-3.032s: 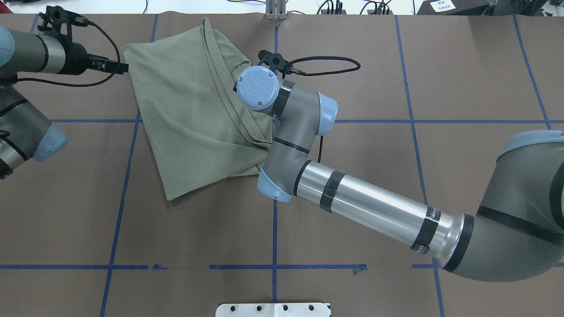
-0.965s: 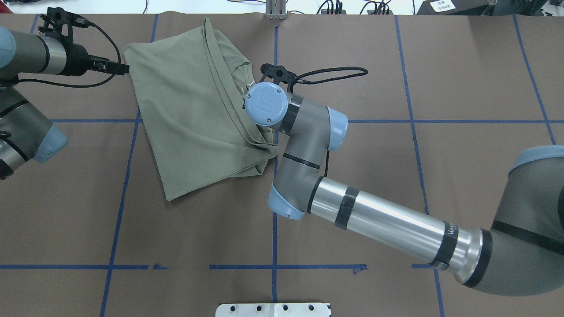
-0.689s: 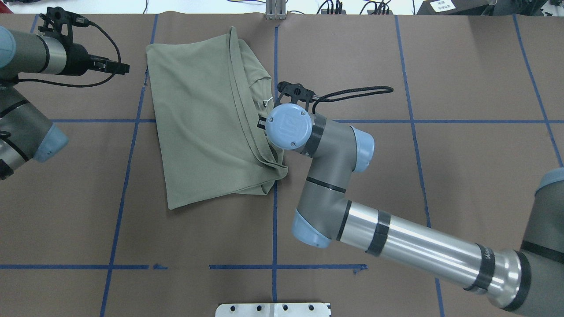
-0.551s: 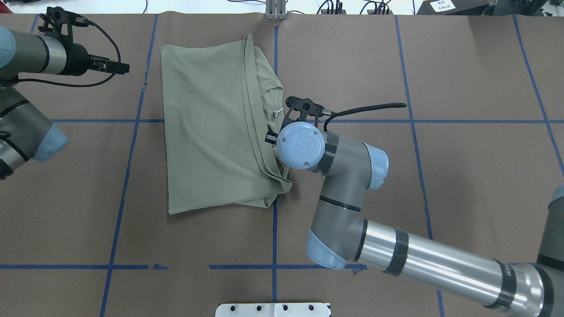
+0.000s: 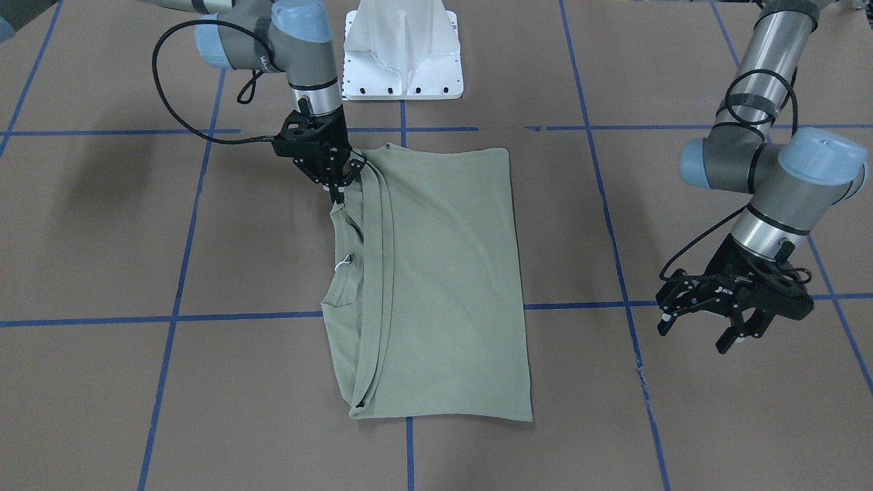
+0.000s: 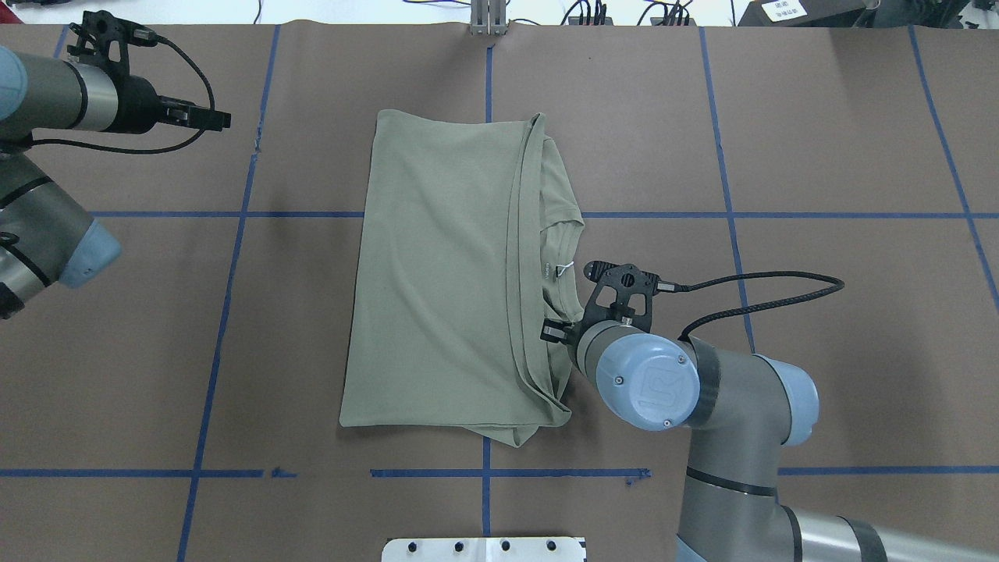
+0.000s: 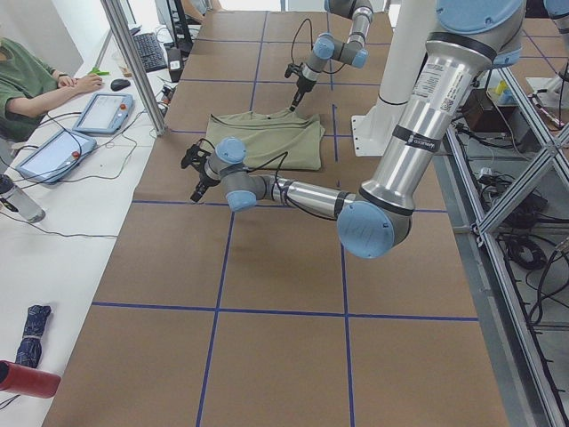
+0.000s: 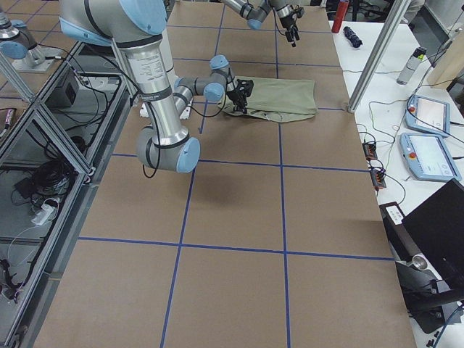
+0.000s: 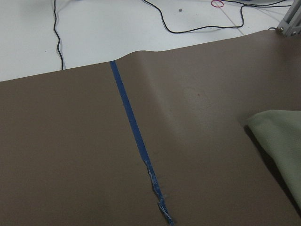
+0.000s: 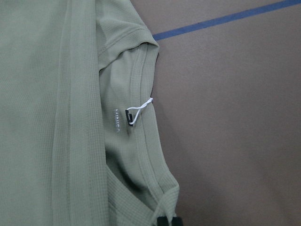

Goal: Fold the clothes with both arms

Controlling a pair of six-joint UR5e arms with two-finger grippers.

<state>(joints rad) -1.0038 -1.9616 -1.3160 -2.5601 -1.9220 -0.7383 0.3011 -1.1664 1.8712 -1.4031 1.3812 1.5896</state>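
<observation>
The sage-green shirt (image 6: 437, 273) lies folded in a tall rectangle at the table's middle, its ribbed neck and white tag string (image 6: 563, 269) along its right edge. It also shows in the front view (image 5: 443, 273) and the right wrist view (image 10: 56, 117). My right gripper (image 6: 552, 332) is shut on the shirt's right edge just below the neck, low on the table, as the front view (image 5: 335, 193) and the right wrist view (image 10: 167, 221) show. My left gripper (image 5: 694, 337) is open and empty, well clear of the shirt at the far left (image 6: 222, 119).
The white pedestal base (image 5: 402, 54) stands at the table's near edge. Blue tape lines (image 6: 485, 468) cross the brown table cover. An operator's desk with tablets (image 7: 107, 111) lies beyond the far edge. The left wrist view shows one shirt corner (image 9: 282, 146).
My right gripper has dragged the shirt right and toward the robot, turning it square to the tape lines. The left arm has not moved.
</observation>
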